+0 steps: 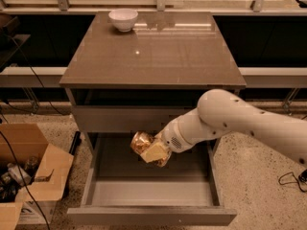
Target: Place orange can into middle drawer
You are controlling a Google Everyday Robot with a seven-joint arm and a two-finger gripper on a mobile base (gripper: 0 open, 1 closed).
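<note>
The orange can (141, 142) is shiny orange-gold and is held in my gripper (152, 151). The gripper is shut on it and hangs over the open middle drawer (149, 193), above the left-middle of its grey floor. The can is tilted and not touching the floor. My white arm (240, 123) reaches in from the right, below the cabinet top. The drawer is pulled out toward the camera; its plain grey front (151, 216) is nearest.
A white bowl (123, 19) stands at the back left of the brown cabinet top (153, 47). The closed upper drawer front (120, 119) is above the open one. An open cardboard box (24, 176) with clutter stands on the floor at left. A cable (290, 178) lies at right.
</note>
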